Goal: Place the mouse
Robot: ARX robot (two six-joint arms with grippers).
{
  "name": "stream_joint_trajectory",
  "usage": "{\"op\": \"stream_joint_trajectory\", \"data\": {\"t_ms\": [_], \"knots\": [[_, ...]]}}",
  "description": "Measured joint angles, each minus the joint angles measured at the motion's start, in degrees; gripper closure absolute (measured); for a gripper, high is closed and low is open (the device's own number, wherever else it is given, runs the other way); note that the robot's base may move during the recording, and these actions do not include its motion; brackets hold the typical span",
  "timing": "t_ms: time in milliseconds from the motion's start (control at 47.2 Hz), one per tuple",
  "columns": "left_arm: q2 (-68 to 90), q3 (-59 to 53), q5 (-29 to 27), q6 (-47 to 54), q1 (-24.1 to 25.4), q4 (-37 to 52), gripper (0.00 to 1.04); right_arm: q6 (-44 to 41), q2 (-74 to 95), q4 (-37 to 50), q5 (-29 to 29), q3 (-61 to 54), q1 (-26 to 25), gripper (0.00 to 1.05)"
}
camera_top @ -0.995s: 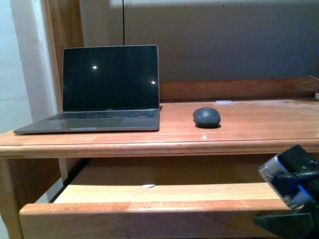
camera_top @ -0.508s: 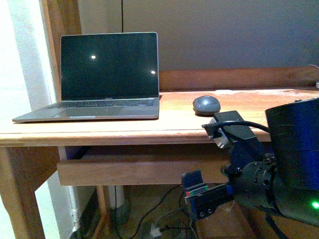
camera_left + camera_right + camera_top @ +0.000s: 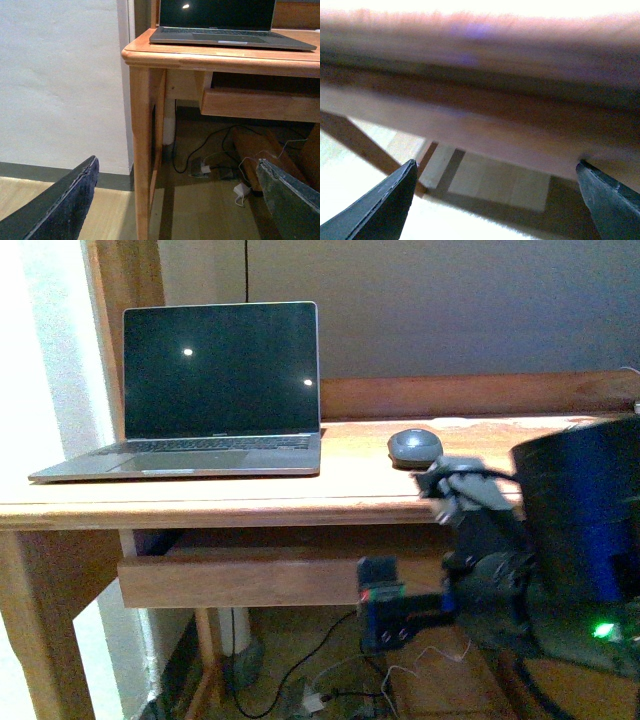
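Dark grey oval plastic mouse [image 3: 414,447] rests on the wooden worktop [image 3: 350,485], ungrasped; both hands [image 3: 175,200] [image 3: 495,200] are spread and empty. Closing step: the right hand has just pushed the drawer shut below the worktop.

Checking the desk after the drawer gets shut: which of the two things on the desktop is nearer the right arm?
The mouse, the small dark grey oval just behind the right arm; the open laptop sits at the desk's left end.

Right arm [image 3: 560,550] occupies the lower right of the front view, blurred. Left gripper [image 3: 180,200] and right gripper [image 3: 495,195] fingers spread wide, empty.
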Motion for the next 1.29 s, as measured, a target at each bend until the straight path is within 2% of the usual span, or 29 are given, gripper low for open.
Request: {"op": "stream_joint_trajectory", "data": {"t_ms": [127, 233, 360, 593, 762, 826, 910, 953, 974, 1037, 1164, 1291], "knots": [[0.0, 0.0, 0.0, 0.02, 0.0, 0.0, 0.08, 2.38, -14.47, 0.04, 0.13, -6.75, -4.42, 0.07], [0.0, 0.0, 0.02, 0.0, 0.0, 0.0, 0.08, 6.27, -31.3, -3.28, -3.93, -17.29, -8.44, 0.07], [0.0, 0.0, 0.02, 0.0, 0.0, 0.0, 0.08, 8.72, -44.35, -8.98, -7.39, -24.2, -10.95, 0.07], [0.0, 0.0, 0.0, 0.0, 0.0, 0.0, 0.08, 12.28, -65.83, -20.74, -9.27, -31.98, -10.36, 0.07], [0.0, 0.0, 0.02, 0.0, 0.0, 0.0, 0.08, 15.43, -83.06, -33.44, -7.37, -36.85, -8.44, 0.07], [0.0, 0.0, 0.02, 0.0, 0.0, 0.0, 0.08, 15.85, -89.81, -35.65, -9.07, -38.64, -9.18, 0.07], [0.0, 0.0, 0.02, 0.0, 0.0, 0.0, 0.08, 8.81, -92.8, -34.34, 6.8, -40.72, -7.5, 0.19], [0.0, 0.0, -0.07, 0.0, 0.0, 0.0, 0.08, 3.8, -94.27, -34.49, 11.69, -42.56, -9.01, 0.26], [0.0, 0.0, -0.02, 0.0, 0.0, 0.0, 0.08, 1.95, -95.06, -34.6, 12.39, -43.5, -10.32, 0.3], [0.0, 0.0, 0.0, 0.0, 0.0, 0.0, 0.08, -1.44, -97.5, -34.91, 11.17, -45.94, -14.67, 0.4], [0.0, 0.0, 0.02, 0.0, 0.0, 0.0, 0.08, -5.31, -99.84, -35.41, 0.98, -47.63, -24.35, 0.62], [0.0, 0.0, 0.02, 0.0, 0.0, 0.0, 0.08, -6.03, -100.54, -35.41, 0.22, -47.82, -26.86, 0.83]]}}
